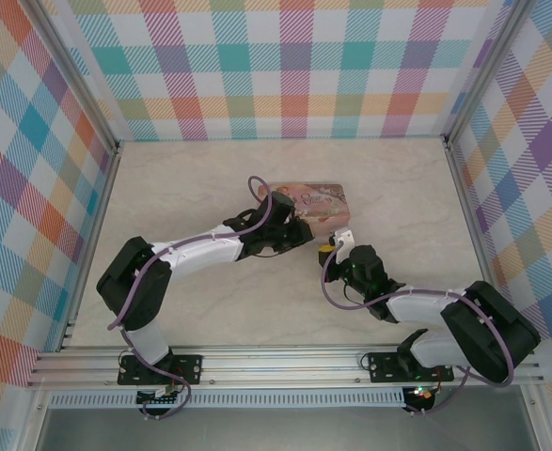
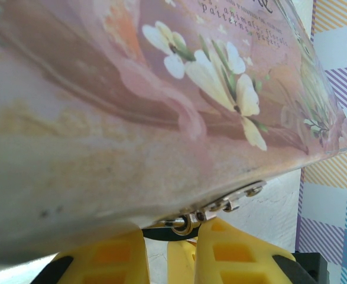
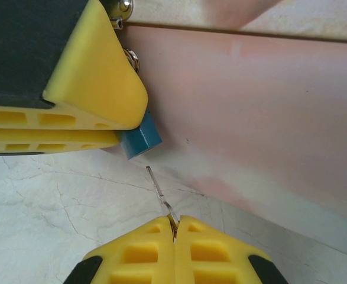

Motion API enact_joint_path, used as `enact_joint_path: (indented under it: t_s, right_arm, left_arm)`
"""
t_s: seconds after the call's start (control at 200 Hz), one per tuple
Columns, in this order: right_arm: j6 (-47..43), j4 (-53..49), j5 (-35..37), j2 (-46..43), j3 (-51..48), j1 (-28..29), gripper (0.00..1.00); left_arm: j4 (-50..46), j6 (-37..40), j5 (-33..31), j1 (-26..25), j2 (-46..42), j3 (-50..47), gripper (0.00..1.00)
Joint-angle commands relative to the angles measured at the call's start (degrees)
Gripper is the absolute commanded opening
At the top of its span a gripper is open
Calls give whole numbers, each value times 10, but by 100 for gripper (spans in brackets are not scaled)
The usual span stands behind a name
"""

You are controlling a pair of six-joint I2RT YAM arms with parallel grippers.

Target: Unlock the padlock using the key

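Your right gripper [image 3: 174, 223] is pinched flat on the key [image 3: 157, 188], whose blade points up-left, its tip just short of the padlock [image 3: 142, 137]. That teal body pokes out from the closed fingers of your left gripper [image 3: 125, 125], against the side of the tin [image 3: 250, 100]. Your left wrist view adds the metal hasp [image 2: 226, 205], and overhead both grippers meet at the tin's near edge.

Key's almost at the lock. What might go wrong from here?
The key is pinched only at its end by the right fingers, so it may twist if it misses. The left fingers cover most of the padlock, so alignment is hard to judge. Pushing may shift the tin.
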Motion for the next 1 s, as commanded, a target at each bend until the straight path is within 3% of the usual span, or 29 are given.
enact_joint_path:
  t_s: [0.0,0.995]
  right_arm:
    - [-6,44,-2,6,-2,4,1]
    - [-54,139,-36,48,19,3,1]
  left_arm:
    - [13,-3,4,6,-19,13,8]
    - [7,-33,57,17,-39,15,8]
